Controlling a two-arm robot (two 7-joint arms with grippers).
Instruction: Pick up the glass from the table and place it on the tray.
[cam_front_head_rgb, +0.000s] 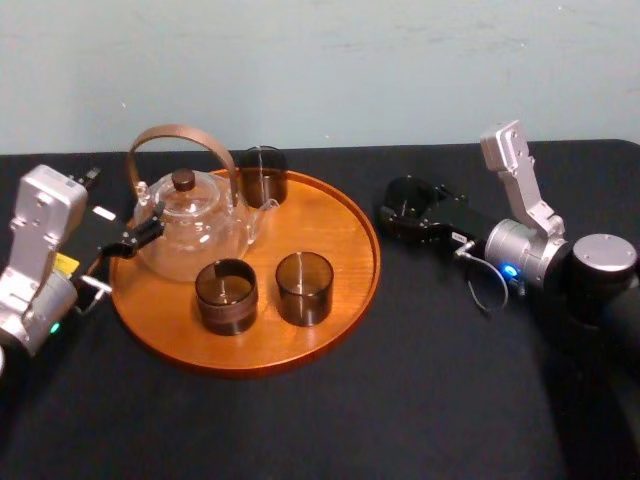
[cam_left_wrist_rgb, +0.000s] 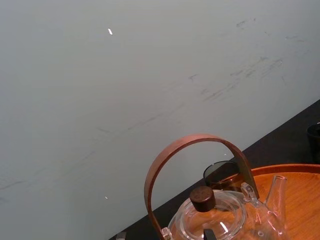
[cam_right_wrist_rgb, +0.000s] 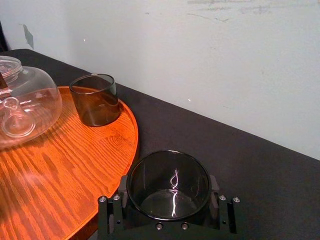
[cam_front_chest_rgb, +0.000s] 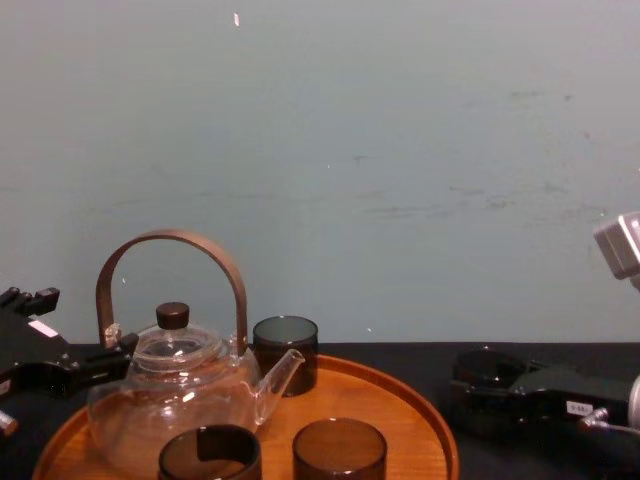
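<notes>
Nearest to us, the black table (cam_front_head_rgb: 400, 400) is stretching wide under everything. On it the round wooden tray (cam_front_head_rgb: 335, 235) is sitting toward our left side, and it is holding four things.

At the tray's near edge two dark tumblers are standing upright side by side, apart from each other: the left tumbler (cam_front_head_rgb: 226, 295) and the right tumbler (cam_front_head_rgb: 303, 288). From above we are looking into their open mouths and seeing only dark walls.

Behind the left tumbler the clear teapot (cam_front_head_rgb: 190, 225) is resting on the tray, its spout pointing right. Its lid knob (cam_front_head_rgb: 183, 180) is dark, and its brown hoop handle (cam_front_head_rgb: 180, 135) is arching over it. We are seeing the tray's wood through its clear body.

The left gripper (cam_front_head_rgb: 143, 230) is hovering at the tray's left rim, just beside the teapot. It is spread open.

Right of the tray, just off its rim, the right gripper (cam_front_head_rgb: 405, 203) is pinching the glass (cam_right_wrist_rgb: 168, 185), one jaw on either side of it. The glass is standing upright over the table, outside the tray. Through its mouth we are seeing down to its bottom, where only a streak of light is showing. Whether it is touching the table, we cannot tell.

Farthest back on the tray, the back tumbler (cam_front_head_rgb: 262, 175) is standing near the far rim, behind the teapot's spout.
</notes>
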